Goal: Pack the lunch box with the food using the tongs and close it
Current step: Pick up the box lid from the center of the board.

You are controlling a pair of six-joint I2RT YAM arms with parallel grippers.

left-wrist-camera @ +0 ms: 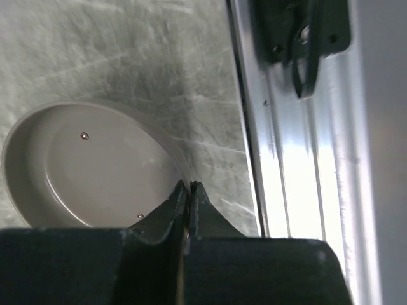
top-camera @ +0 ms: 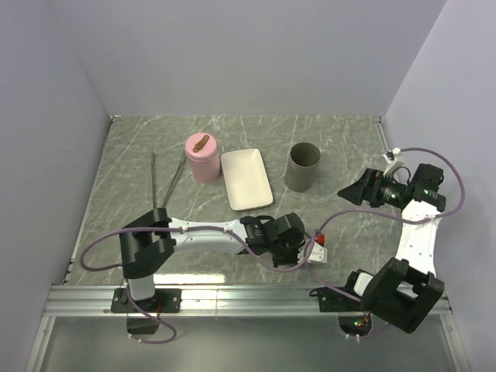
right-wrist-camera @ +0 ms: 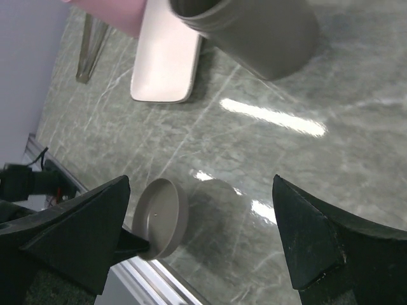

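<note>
Early stage; nothing visibly packed. On tabletop [top-camera: 349, 132]: white tray [top-camera: 246, 179], bare; grey lunch box [top-camera: 304, 167], open, interior dark; pink canister [top-camera: 203, 163] beside tray. Left hand [left-wrist-camera: 187, 190] pinched shut on grey lid [left-wrist-camera: 95, 171] rim, at near edge. Right hand [right-wrist-camera: 202, 181] wide, empty. Tongs [top-camera: 167, 180] untouched, far left. Meat strip [top-camera: 200, 143] on canister top. Remains: tongs, loading, closing.

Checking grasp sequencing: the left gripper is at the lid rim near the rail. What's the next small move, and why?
Probably a short further lift. The left gripper is shut on the rim of the grey lid, which is already off the table beside the rail. A small further raise would test that thin pinch before carrying it toward the open grey container.
</note>
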